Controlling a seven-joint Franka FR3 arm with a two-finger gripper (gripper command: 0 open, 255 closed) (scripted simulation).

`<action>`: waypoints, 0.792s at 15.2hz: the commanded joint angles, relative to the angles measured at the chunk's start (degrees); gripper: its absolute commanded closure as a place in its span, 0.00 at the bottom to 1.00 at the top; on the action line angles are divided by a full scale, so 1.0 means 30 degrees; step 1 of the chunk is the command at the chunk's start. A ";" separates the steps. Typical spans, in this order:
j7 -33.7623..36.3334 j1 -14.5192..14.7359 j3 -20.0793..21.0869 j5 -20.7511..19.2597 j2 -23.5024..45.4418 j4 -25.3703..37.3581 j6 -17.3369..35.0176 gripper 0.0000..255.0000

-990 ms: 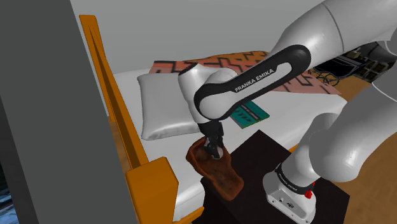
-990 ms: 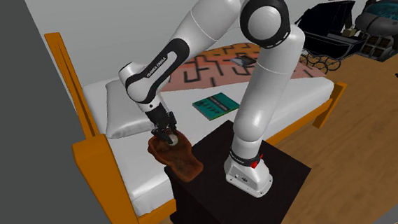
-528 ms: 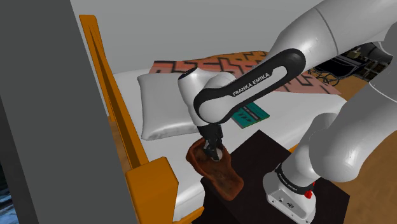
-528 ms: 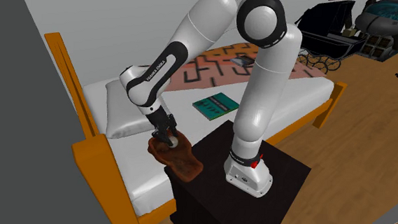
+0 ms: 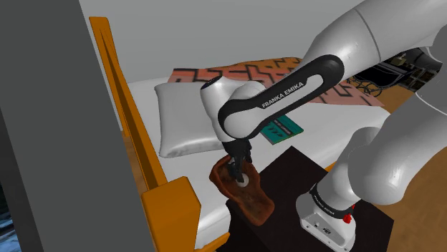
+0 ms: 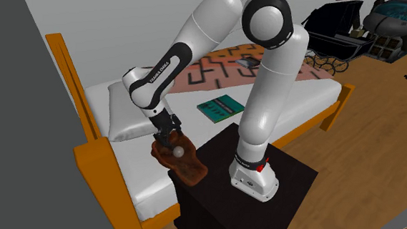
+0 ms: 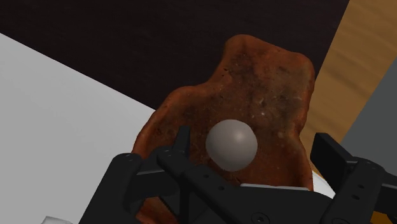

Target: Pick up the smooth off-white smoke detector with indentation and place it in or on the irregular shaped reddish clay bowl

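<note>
The reddish-brown irregular bowl lies on the corner of the dark stand, beside the bed. A small round off-white smoke detector rests inside the bowl. My black gripper hangs just above the bowl's bed-side end, open. In the wrist view its fingers stand apart on either side of the detector, with a wide gap to the far finger, so the detector is not clasped.
The dark stand carries the arm's base. Alongside it is a bed with an orange frame, white pillow, green book and patterned blanket. A grey wall fills the shoulder view's left. Wooden floor surrounds the stand.
The fingers have opened and let go of the smoke detector, which now lies in the bowl. The arm has barely moved.
</note>
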 commanded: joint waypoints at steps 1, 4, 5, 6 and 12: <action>0.0005 -0.0033 -0.0037 -0.0040 -0.0094 0.0577 -0.0669 0.00; 0.0040 -0.0122 -0.0132 -0.0167 -0.0193 0.2294 -0.2484 0.00; 0.0040 -0.0121 -0.0132 -0.0167 -0.0193 0.2294 -0.2484 0.00; 0.0040 -0.0121 -0.0132 -0.0166 -0.0195 0.2292 -0.2485 0.00; 0.0040 -0.0121 -0.0132 -0.0167 -0.0191 0.2292 -0.2479 0.00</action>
